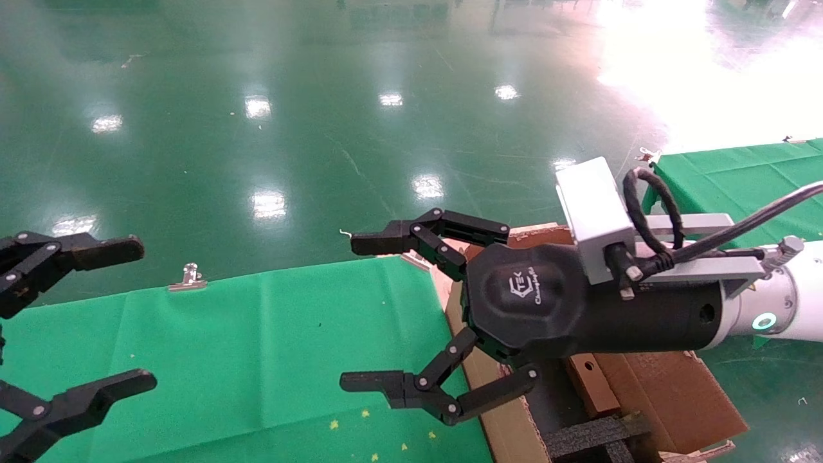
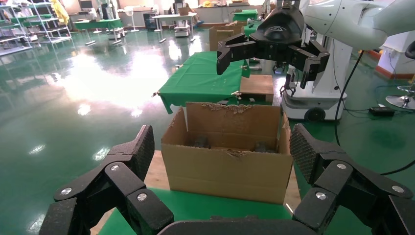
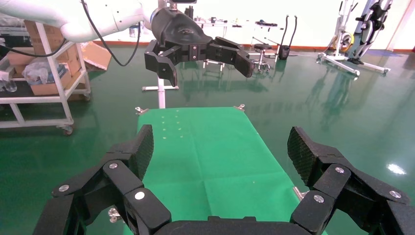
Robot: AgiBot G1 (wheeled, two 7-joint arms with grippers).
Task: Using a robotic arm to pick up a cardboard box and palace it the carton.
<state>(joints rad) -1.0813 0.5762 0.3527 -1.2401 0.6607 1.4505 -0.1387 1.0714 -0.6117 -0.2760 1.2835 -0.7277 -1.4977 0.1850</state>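
Right gripper [image 1: 370, 315]: at the end of the robotic arm [image 1: 781, 302], held in the air over the edge of the green table [image 1: 257, 347] next to the carton; its jaws are spread wide with nothing between them (the silver camera block and black cable sit on top of the wrist).
Left gripper [image 1: 119, 318]: at the left edge of the head view, above the same green table, its fingers also spread wide and empty.
Carton [image 2: 227, 156]: stands on a wooden board at table height just beside the table's end, flaps up with ragged edges; black foam inserts [image 1: 595, 437] show inside it in the head view.
Cardboard box [image 1: 591, 384]: a small brown piece with a round hole lies inside the carton, under the right wrist (mostly hidden by the gripper body, so I cannot tell how it lies).
Table clips: a metal clip [image 1: 188, 278] holds the green cloth at the far edge.
Floor [image 1: 289, 128]: glossy green, with lamp reflections.
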